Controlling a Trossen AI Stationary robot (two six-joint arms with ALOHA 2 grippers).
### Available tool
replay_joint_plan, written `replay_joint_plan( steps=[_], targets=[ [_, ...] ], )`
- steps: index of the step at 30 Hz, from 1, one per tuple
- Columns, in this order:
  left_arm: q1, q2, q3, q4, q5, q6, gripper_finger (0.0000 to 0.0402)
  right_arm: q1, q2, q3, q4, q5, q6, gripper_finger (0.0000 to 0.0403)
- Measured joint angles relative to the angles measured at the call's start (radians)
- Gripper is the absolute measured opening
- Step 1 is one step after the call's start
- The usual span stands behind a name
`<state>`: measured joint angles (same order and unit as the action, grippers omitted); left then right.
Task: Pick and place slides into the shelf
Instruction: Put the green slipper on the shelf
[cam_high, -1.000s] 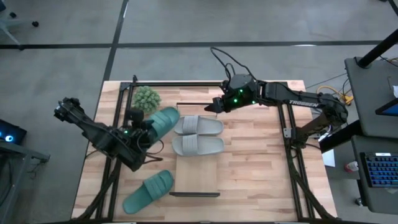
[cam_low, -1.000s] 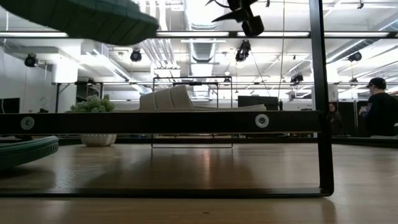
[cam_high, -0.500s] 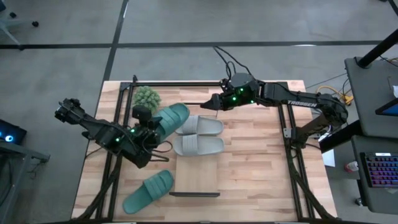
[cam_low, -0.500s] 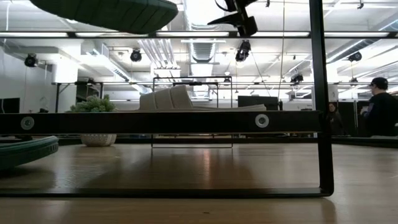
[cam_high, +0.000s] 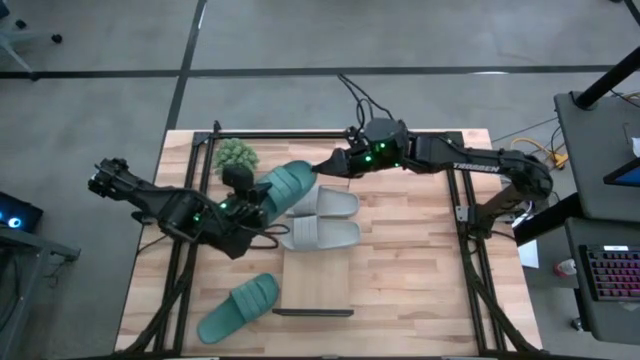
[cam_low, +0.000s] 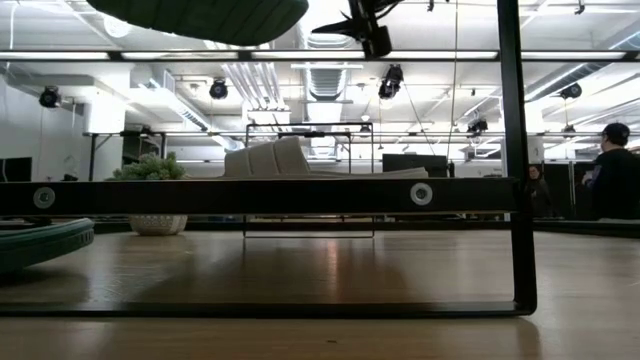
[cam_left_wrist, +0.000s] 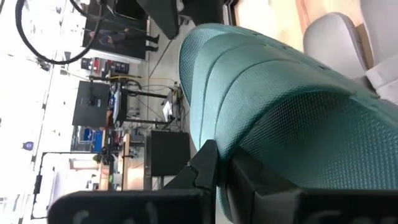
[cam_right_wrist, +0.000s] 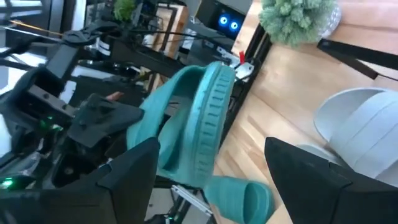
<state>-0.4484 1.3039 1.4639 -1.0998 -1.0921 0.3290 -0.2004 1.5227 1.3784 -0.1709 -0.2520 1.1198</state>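
My left gripper (cam_high: 258, 206) is shut on one teal slide (cam_high: 287, 184) and holds it in the air above the table's left part, beside the grey pair. In the low view this slide (cam_low: 200, 17) floats at the top. Both grey slides (cam_high: 318, 218) lie flat, side by side, on the far end of the shelf (cam_high: 318, 282), a wooden plank with black end frames. The other teal slide (cam_high: 240, 307) lies on the table by the near left corner. My right gripper (cam_high: 323, 165) is open and hovers just right of the held slide's far end, touching nothing. My left gripper pinches the teal slide between its two fingers (cam_left_wrist: 206, 167) at the end (cam_left_wrist: 231, 144) nearest the left arm, coming level from the table's left. The slide is lifted clear, strap side up, and points away toward the far right.
A small potted plant (cam_high: 235, 155) stands at the far left of the table, close behind the held slide. Black frame bars (cam_high: 190, 215) run along the table's left and right sides. Bare plank lies on the shelf's near half. A person (cam_low: 612, 182) stands in the room beyond.
My left gripper has carried the teal slide rightward and toward the far edge, closer to the grey pair, still lifted. My right gripper has moved left toward the held slide's far end.
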Motion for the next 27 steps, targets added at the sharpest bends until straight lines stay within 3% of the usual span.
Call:
replay_joint_plan(
  steps=[17, 22, 27],
  targets=[
    [0.009, 0.003, -0.008, 0.045, 0.027, -0.001, 0.0, 0.019, 0.066, -0.001, 0.103, 0.005, 0.032, 0.0274],
    [0.009, 0.003, -0.008, 0.045, 0.027, 0.0, 0.0, 0.019, 0.066, 0.003, 0.103, 0.009, 0.033, 0.0236],
    [0.009, 0.003, -0.008, 0.045, 0.027, 0.002, 0.0, 0.02, 0.078, 0.003, 0.101, 0.009, 0.053, 0.0165]
  ],
)
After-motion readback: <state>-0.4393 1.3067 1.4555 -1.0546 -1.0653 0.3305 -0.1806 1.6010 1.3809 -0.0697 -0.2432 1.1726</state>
